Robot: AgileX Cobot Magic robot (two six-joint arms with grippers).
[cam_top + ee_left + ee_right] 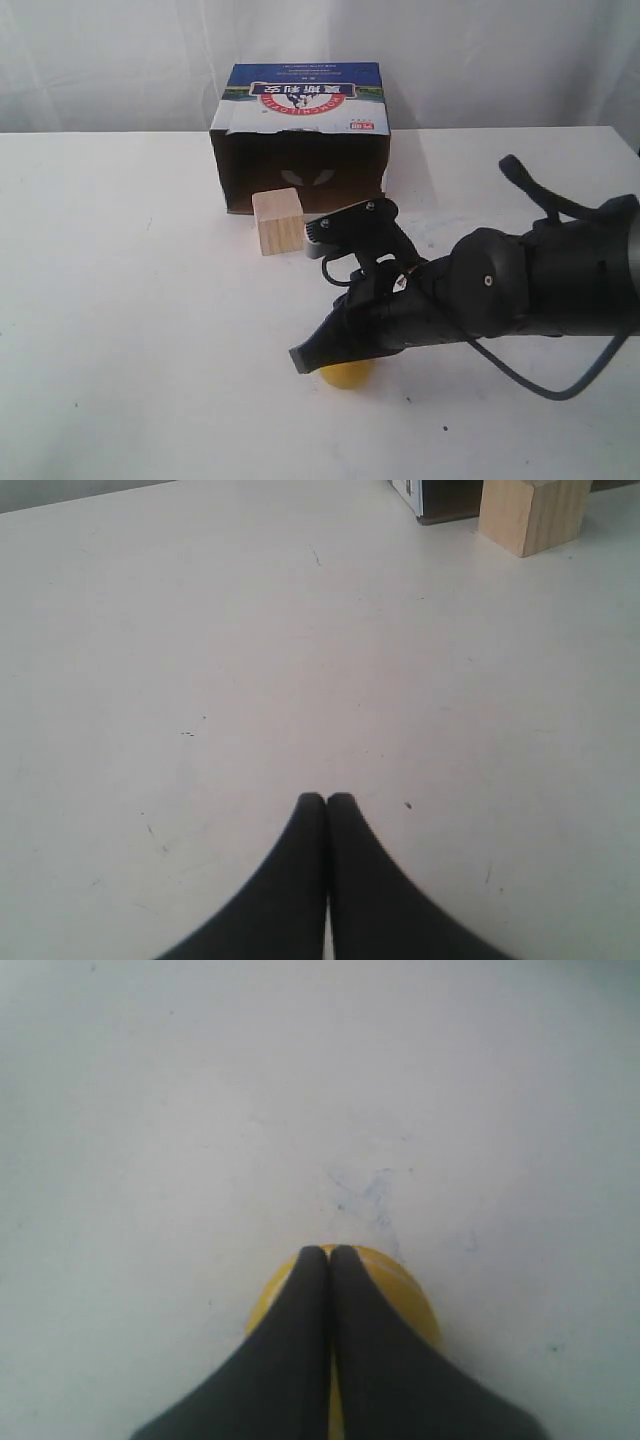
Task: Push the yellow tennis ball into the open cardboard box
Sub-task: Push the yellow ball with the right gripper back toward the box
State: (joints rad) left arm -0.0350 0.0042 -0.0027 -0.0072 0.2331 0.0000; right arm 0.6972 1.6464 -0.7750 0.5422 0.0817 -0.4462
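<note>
Pale grained wooden cube (278,221), matt brown cardboard box (300,100), smooth white table (120,300).

This looks like a robot test bench in a lab. A bare, faintly scuffed white table (120,300) stands before a draped white cloth (120,60), and a black arm (520,285) reaches over it. The only props are a ball (347,377) under the claw (298,360), and a cube (277,221) and box (300,100) beyond it.
</note>
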